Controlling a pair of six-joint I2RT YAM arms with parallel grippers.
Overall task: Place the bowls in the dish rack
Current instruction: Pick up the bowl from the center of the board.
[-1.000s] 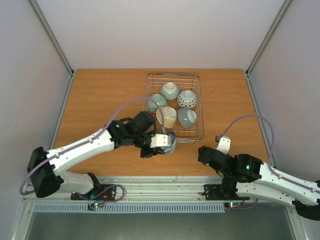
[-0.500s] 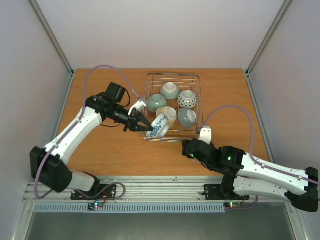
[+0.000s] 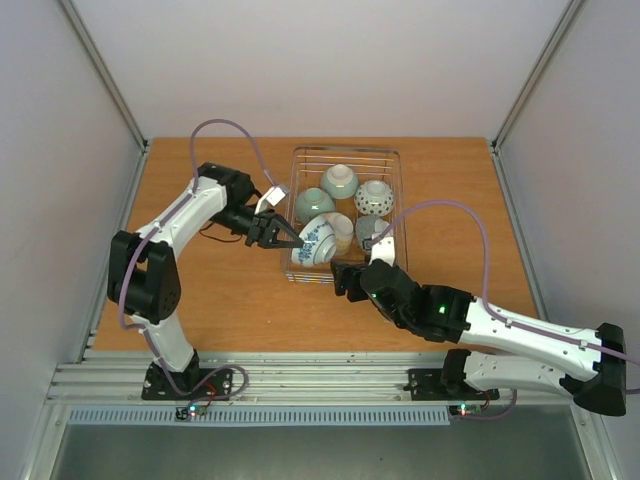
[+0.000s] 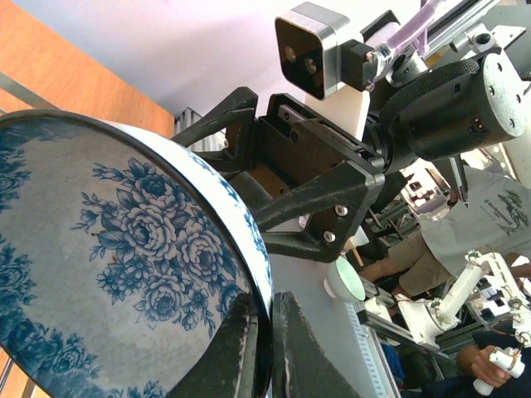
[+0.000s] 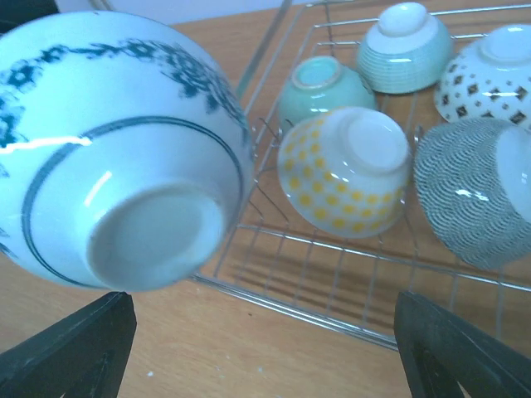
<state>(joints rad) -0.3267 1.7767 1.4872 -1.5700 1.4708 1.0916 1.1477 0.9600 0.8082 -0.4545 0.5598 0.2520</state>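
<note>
My left gripper (image 3: 285,238) is shut on the rim of a white bowl with blue flowers (image 3: 318,242) and holds it tilted over the near left corner of the wire dish rack (image 3: 345,150). In the left wrist view its fingers (image 4: 236,344) pinch the bowl's rim (image 4: 124,249). My right gripper (image 3: 342,276) is open and empty just in front of the rack, below the held bowl (image 5: 116,149). Inside the rack, upside down, sit a yellow-dotted bowl (image 5: 348,170), a celadon bowl (image 5: 319,83), a ribbed green bowl (image 5: 405,46), a dotted white bowl (image 5: 489,75) and a grey scale-patterned bowl (image 5: 477,191).
The rack's near wire edge (image 5: 332,307) lies between my right gripper's fingers (image 5: 75,348) and the bowls. The wooden table (image 3: 200,200) has white walls on three sides. The right arm's gripper fills the background of the left wrist view (image 4: 307,191).
My left arm has lifted the blue-flowered bowl from the rack's front edge and carried it to the rack's near left corner. My right arm has reached forward and left to the rack's front.
</note>
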